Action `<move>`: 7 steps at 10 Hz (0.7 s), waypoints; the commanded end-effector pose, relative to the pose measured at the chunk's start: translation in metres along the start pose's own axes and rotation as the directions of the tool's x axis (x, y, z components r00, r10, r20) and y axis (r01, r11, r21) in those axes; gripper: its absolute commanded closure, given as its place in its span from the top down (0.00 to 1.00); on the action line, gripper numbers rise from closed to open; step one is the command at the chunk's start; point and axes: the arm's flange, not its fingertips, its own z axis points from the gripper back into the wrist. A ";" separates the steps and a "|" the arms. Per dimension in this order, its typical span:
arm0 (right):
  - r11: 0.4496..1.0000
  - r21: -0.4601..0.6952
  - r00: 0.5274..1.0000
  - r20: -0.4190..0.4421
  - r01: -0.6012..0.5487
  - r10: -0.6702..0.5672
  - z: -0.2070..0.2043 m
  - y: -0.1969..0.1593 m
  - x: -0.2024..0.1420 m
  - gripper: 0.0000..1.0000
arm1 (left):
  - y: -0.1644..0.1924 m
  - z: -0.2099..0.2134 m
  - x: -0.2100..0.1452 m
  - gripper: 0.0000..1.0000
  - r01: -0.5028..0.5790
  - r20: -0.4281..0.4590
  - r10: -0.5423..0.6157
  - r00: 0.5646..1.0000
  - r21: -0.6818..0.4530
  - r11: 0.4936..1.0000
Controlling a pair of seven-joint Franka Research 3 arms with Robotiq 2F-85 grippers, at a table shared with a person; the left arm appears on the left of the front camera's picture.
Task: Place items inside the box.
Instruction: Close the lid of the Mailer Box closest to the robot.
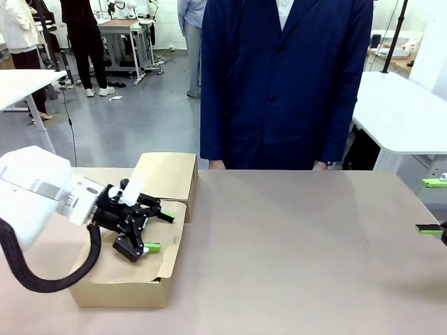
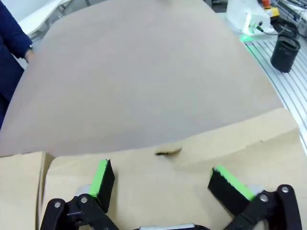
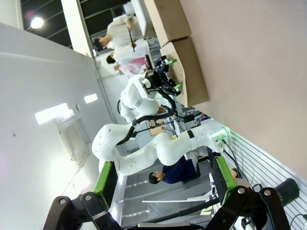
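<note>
The box (image 1: 123, 291) is a flat brown cardboard one at the table's left, with its flap lid lying over it and another lidded box just behind it. My left gripper (image 1: 160, 230) hovers open just above the near flap, nothing between its green pads. In the left wrist view the left gripper (image 2: 165, 184) spreads over the flap of the box (image 2: 158, 191), which has a small slot (image 2: 168, 152) at its edge. My right gripper (image 1: 429, 206) stands open at the far right edge, empty. The right wrist view shows the right gripper (image 3: 164, 177) open, with the box (image 3: 184, 62) far off. The items are out of view.
A person in a navy coat (image 1: 279, 84) stands at the far side, hands (image 1: 217, 165) resting at the table edge. The bare brown tabletop (image 1: 293, 251) stretches between the box and the right gripper. A white table (image 1: 401, 112) stands behind on the right.
</note>
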 end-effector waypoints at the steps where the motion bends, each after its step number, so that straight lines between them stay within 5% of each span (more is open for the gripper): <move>1: 1.000 0.000 1.000 0.014 0.012 -0.012 0.000 0.004 0.000 1.00 | -0.163 0.018 0.009 1.00 0.025 -0.006 -0.025 1.000 0.046 0.999; 4: 1.000 0.000 1.000 0.014 0.012 -0.012 0.000 0.004 0.000 1.00 | -0.164 0.040 0.028 1.00 -0.021 0.070 0.019 0.997 0.034 0.999; 7: 1.000 0.000 1.000 0.014 0.012 -0.012 0.000 0.004 0.000 1.00 | -0.156 0.119 0.068 1.00 -0.135 0.215 0.120 0.969 0.057 0.989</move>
